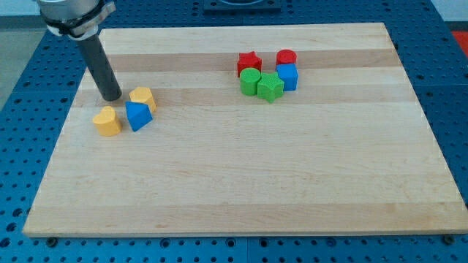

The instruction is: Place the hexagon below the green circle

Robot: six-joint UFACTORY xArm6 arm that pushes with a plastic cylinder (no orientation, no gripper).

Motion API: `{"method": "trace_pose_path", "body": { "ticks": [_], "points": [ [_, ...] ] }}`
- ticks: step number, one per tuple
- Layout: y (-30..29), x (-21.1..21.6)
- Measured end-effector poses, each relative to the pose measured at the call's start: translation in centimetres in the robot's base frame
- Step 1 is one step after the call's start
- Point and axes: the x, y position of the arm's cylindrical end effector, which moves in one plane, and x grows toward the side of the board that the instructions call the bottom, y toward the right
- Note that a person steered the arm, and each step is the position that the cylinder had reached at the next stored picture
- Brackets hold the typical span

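Observation:
A yellow hexagon (142, 97) lies at the view's left, touching a blue triangle (137, 115) just below it. A yellow heart (107, 121) sits to the left of the triangle. My tip (111, 97) rests on the board just left of the hexagon and above the heart, with a small gap to each. The green circle (251, 82) lies right of the view's centre near the top, in a tight cluster far from the hexagon.
Around the green circle are a green star (270, 88) at its right, a red star (248, 62) above it, a blue cube (287, 76) and a red round block (286, 58). The wooden board (241, 183) sits on a blue perforated base.

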Motion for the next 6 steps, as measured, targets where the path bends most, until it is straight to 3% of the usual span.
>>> {"method": "trace_pose_path", "body": {
  "ticks": [2, 6],
  "points": [
    [3.8, 0.5],
    [19.7, 3.3]
  ]
}}
